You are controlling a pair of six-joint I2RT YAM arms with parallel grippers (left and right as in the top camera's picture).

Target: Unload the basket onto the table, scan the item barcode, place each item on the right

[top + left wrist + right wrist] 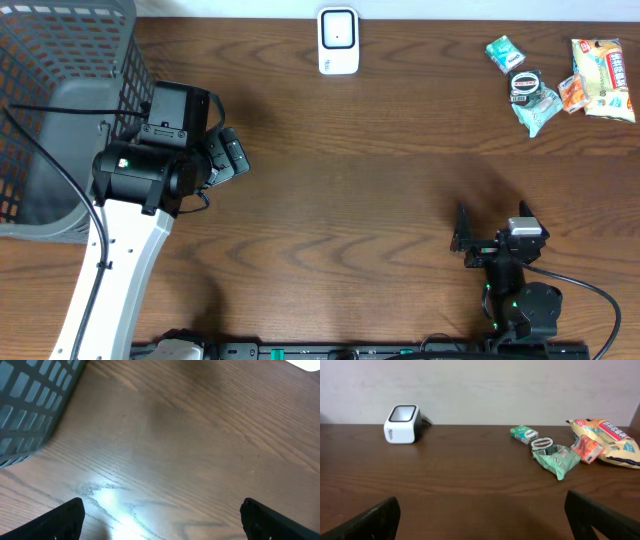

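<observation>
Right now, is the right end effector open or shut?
Open. The right end effector shows its fingers far apart at the wrist view's bottom corners, with only bare table between them.

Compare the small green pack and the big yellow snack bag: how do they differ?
The green pack is small and boxy; the snack bag is far larger and crinkled. The green pack is mostly green; the snack bag is yellow with a red label. Both lie on the table.

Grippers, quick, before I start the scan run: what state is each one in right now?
Left gripper: open, holding nothing.
Right gripper: open, holding nothing.
</observation>
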